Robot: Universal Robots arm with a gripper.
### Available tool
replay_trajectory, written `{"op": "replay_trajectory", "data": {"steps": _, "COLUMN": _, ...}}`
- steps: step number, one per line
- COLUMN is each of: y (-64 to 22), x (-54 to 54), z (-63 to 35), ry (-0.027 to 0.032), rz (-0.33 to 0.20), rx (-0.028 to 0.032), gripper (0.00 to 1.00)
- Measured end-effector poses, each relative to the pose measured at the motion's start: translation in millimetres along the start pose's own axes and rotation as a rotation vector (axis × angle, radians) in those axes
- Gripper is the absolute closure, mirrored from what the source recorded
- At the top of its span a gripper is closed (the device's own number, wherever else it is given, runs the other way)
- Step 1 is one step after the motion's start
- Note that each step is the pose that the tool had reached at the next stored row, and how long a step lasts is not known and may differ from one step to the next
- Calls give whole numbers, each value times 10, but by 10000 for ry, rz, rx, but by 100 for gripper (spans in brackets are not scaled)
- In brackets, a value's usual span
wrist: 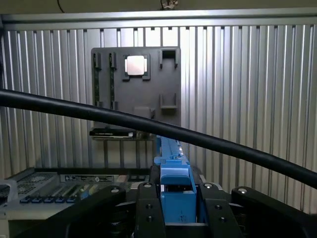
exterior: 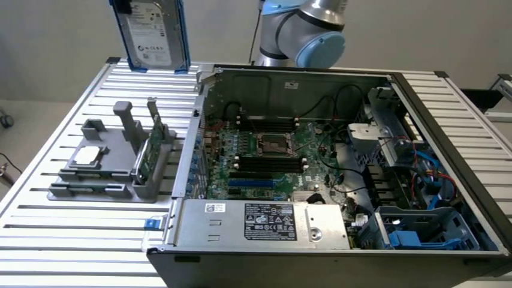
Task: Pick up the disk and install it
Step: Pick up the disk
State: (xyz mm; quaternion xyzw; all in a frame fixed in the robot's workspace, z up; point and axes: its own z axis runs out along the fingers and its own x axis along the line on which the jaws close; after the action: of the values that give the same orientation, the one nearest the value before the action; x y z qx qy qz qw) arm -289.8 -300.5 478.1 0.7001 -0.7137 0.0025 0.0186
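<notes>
The ribbed metal table [exterior: 72, 252] is carrying the open computer case [exterior: 304, 90], with the arm [exterior: 308, 30] rising behind it and the grey holder [exterior: 96, 192] sitting at the exterior view's left of the case. The disk [exterior: 152, 36] is hanging in the air above the table, also on the exterior view's left of the case, standing on end with its long axis running up and down and its white label facing the exterior camera. In the wrist view the gripper [wrist: 174, 191] is clamping the disk's blue rail edge between its black fingers [wrist: 147, 208], the jaws sitting at a middling width around it. A square silver chip [wrist: 136, 65] is lying in the holder
</notes>
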Motion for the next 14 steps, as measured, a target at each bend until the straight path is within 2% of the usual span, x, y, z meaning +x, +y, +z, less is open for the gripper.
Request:
{"op": "replay_trajectory", "data": {"steps": 7, "y": -314, "x": 11, "z": -41, "ry": 0, "rz": 0, "rx": -2, "gripper": 67}}
{"op": "replay_trajectory", "data": {"steps": 14, "y": -632, "x": 62, "z": -126, "ry": 1, "rz": 0, "rx": -20, "gripper": 67}}
